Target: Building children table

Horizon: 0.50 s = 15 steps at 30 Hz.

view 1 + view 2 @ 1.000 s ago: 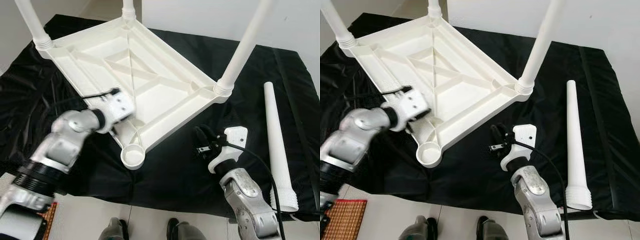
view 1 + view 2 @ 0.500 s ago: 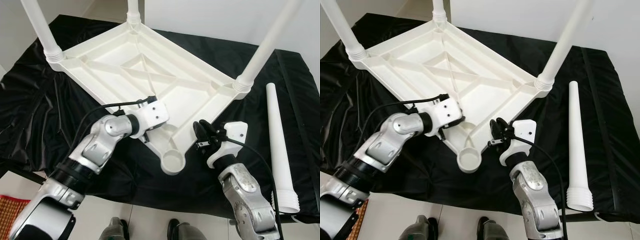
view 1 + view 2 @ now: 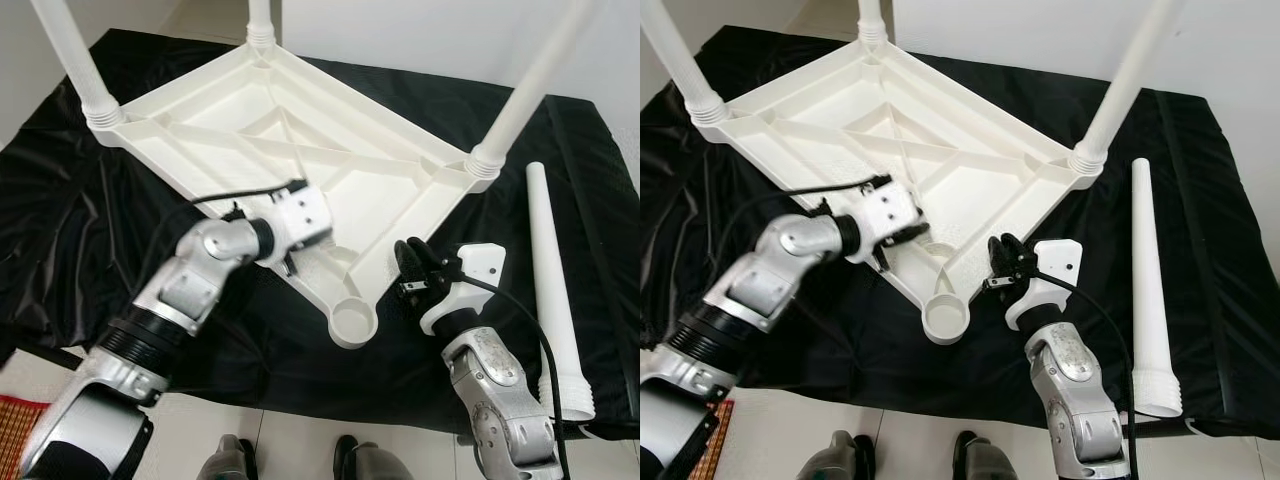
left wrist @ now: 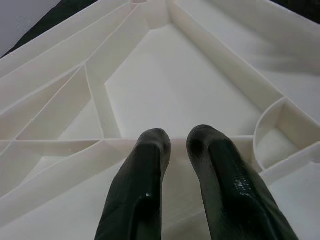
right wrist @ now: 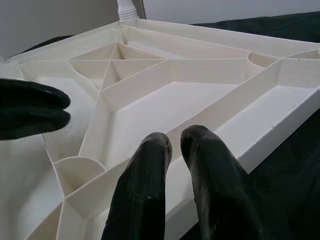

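Lying upside down on the black cloth (image 3: 60,200), the white table (image 3: 300,150) carries three fitted legs. The left gripper (image 3: 290,262) moves just above its underside by the near rim, fingers nearly closed (holding nothing). The right gripper (image 3: 408,270) hovers just beside that rim, also shut. The loose leg (image 3: 552,290) lies along the cloth's right edge.

black cloth (image 3: 90,210), white wall (image 3: 400,30), pale floor (image 3: 270,445)

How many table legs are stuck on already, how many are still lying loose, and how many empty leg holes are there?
Legs fitted on the upturned table: 3
Loose leg lying on the black cloth: 1
Empty leg socket: 1
Total legs: 4
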### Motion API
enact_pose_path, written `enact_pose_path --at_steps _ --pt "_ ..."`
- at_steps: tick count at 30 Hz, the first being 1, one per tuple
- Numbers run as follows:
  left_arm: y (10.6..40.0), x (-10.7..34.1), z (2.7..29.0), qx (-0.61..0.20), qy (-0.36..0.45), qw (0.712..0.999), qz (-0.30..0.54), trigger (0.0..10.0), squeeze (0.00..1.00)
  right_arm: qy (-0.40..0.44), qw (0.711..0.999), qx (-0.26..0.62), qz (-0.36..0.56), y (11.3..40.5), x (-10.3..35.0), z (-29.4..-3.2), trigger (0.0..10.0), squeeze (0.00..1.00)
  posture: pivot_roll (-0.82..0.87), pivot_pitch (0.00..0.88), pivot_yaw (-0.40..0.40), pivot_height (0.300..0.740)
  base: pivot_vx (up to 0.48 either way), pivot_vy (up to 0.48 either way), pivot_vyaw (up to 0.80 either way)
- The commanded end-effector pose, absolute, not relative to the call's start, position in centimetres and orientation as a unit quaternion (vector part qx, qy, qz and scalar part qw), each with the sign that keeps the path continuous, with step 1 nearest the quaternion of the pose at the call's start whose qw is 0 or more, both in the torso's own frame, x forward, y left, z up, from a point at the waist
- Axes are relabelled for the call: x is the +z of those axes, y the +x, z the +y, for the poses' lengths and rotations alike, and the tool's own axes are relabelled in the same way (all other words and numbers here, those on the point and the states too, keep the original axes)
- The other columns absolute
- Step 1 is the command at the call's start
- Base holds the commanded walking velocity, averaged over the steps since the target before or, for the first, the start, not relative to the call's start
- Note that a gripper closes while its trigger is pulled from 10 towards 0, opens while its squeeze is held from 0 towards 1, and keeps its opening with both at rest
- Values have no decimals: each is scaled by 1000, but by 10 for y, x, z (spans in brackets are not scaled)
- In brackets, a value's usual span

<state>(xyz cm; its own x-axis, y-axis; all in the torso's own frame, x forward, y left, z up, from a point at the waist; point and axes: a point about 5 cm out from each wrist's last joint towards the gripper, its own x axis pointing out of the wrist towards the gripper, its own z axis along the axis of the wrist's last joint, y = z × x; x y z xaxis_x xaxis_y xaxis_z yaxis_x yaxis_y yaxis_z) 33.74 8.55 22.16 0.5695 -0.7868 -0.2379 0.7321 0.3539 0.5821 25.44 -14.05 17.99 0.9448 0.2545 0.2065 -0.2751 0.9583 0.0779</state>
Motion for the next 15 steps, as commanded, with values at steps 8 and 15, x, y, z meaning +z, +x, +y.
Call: enact_pose_path --at_steps 8,15 --pt "315 220 93 -535 326 778 -42 10000 0 38 984 148 -93 250 179 -152 10000 0 20 199 -37 740 0 0 0" --pt "293 216 85 -592 312 741 -46 10000 0 3 980 180 -81 237 179 -165 10000 0 14 198 -45 740 0 0 0"
